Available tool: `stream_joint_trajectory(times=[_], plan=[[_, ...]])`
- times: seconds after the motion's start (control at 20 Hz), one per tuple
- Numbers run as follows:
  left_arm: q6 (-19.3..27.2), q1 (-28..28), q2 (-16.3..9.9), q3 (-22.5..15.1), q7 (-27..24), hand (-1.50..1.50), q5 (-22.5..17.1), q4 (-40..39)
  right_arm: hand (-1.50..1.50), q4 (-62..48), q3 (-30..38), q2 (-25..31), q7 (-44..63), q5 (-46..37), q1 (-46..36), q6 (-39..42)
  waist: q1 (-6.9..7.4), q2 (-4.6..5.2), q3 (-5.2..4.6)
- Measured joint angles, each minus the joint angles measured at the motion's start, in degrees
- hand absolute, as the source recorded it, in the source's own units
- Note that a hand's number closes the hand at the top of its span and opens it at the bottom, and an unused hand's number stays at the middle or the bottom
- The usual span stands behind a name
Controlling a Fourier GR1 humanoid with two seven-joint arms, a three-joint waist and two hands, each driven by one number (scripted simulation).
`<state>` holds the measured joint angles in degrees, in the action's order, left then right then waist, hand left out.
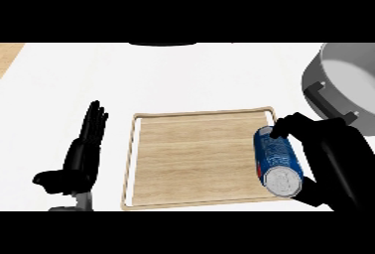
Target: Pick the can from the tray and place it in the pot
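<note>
Though label unreadable, can (278,162) in right hand (331,158)

A white counter top (190,74) fills nearly the whole view, plain and unmarked. At the far left corner a strip of light wooden surface (9,57) shows beside the white, cut off by the view's left edge. At the far edge, a little left of centre, a dark rounded shape (162,44) just peeks in; too little shows to tell what it is.
</note>
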<state>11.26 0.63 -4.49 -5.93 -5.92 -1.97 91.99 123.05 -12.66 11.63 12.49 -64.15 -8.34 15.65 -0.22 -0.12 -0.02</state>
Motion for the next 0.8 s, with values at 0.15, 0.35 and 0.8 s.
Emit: stream_joint_trajectory(times=[0.15, 0.35, 0.8], plan=[[-0.1, 0.2, 0.0, 0.2, 0.3, 0.0, 0.1, 0.9, 1.5, -1.5, 5.0, 0.6, 0.3, 1.0, -1.8, -0.1, 0.17, 0.05, 0.01], [-1.0, -0.6, -0.1, 1.3, -0.8, 0.0, -0.3, -1.1, 1.5, -5.3, 11.1, 1.9, -0.2, 2.2, -4.6, -0.9, 0.25, 0.12, 0.01], [-1.5, -1.1, 0.4, 1.4, -0.2, 0.0, 0.1, -0.7, 1.5, -24.0, 24.8, 8.9, -7.3, 7.4, -13.6, -4.5, 0.62, 0.23, 0.02]])
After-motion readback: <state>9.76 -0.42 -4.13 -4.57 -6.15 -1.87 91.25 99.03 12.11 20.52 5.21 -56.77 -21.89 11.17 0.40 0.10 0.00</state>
